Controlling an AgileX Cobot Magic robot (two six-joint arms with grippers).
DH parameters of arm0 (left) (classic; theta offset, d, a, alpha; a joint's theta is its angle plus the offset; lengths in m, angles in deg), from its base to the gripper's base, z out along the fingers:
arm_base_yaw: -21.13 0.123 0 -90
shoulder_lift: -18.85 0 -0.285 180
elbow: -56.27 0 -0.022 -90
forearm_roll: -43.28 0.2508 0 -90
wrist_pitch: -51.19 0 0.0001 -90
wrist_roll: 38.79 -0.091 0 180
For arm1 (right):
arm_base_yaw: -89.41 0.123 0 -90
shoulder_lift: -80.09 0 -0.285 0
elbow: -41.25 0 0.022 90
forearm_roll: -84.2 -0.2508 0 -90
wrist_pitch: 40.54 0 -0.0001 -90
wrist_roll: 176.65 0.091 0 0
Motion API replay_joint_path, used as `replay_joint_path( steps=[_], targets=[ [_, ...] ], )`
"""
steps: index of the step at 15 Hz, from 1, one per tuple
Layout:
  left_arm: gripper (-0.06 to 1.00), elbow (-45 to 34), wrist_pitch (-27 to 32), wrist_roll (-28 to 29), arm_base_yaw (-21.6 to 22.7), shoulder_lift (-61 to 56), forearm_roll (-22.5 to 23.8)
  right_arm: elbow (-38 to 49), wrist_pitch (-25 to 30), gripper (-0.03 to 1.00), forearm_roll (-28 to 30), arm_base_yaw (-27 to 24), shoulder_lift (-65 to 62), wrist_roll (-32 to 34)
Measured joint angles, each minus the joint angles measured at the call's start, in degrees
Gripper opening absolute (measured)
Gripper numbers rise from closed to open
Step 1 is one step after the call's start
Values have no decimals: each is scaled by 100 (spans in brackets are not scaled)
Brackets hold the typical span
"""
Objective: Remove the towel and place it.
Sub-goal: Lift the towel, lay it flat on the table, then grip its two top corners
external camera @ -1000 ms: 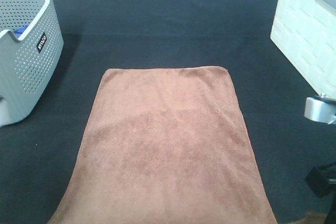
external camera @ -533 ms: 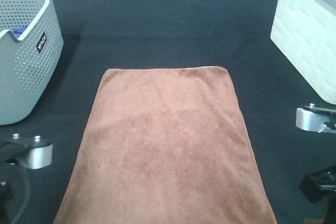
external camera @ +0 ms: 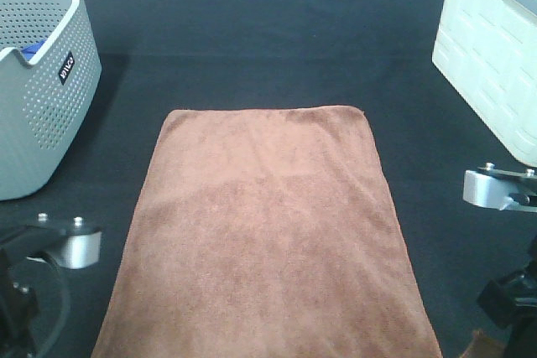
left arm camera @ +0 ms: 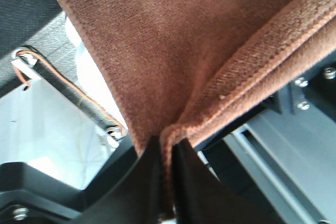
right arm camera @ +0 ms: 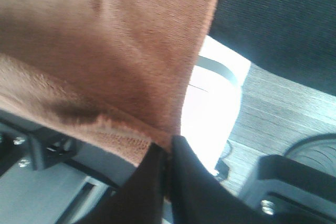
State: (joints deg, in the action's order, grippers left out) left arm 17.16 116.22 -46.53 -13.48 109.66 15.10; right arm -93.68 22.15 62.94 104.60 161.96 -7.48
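The towel [external camera: 268, 232], a reddish-brown plush rectangle, is seen spread flat on the dark-covered desk [external camera: 268, 39] in the high view. It fills the middle of the scene. Its far short edge is turned toward 12 o'clock, and its near end is cut off by the frame at 6 o'clock. A grey perforated basket [external camera: 42, 115] is placed at 10 o'clock from the towel, clear of it, and a scrap of blue cloth [external camera: 32, 49] is visible inside. A white box [external camera: 495, 64] with a brick-like relief is set at 2 o'clock, well apart from the towel. The left arm [external camera: 71, 245] is seen at 8 o'clock, just beside the towel's long edge, and the right arm [external camera: 499, 190] at 4 o'clock, a little way off the opposite edge. In the left wrist view, the left fingers [left arm camera: 197, 182] are closed on the towel [left arm camera: 199, 51], with its stitched hem folded and pinched between them. In the right wrist view, the right fingers [right arm camera: 197, 187] are likewise pressed together on the towel [right arm camera: 105, 51], with a corner of its edge nipped between them. Neither grip can be made out in the high view, where both near corners fall at or below the frame edge.
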Motion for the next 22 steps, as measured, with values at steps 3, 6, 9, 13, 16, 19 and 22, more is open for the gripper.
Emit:
replay_joint_path(
  steps=[3, 6, 9, 13, 16, 19, 22],
  targets=[
    [36, 0, -372, -6, -521, 0, -97, 0, 0, 26, -321, 0, 0, -252],
    [61, 0, -963, 407, -963, 6, -109, 0, 0, 63, -344, 0, 0, -195],
    [66, 155, -1014, 773, -1071, 6, 97, -46, -69, 72, -264, -6, 0, -195],
    [66, 1375, -831, 1134, -493, 235, 1324, -796, -498, 72, 298, -647, 309, -29],
    [66, 2641, -796, 773, 487, 997, 1593, -1937, -476, 72, 212, -1261, 940, -29],
    [66, 4372, -785, 481, 1261, 2286, 1627, -3610, -155, 72, 223, -1306, 1994, -6],
    [66, 5357, -785, 355, 1604, 3226, 1673, -4509, -160, 72, 223, -1306, 2825, 0]
  ],
)
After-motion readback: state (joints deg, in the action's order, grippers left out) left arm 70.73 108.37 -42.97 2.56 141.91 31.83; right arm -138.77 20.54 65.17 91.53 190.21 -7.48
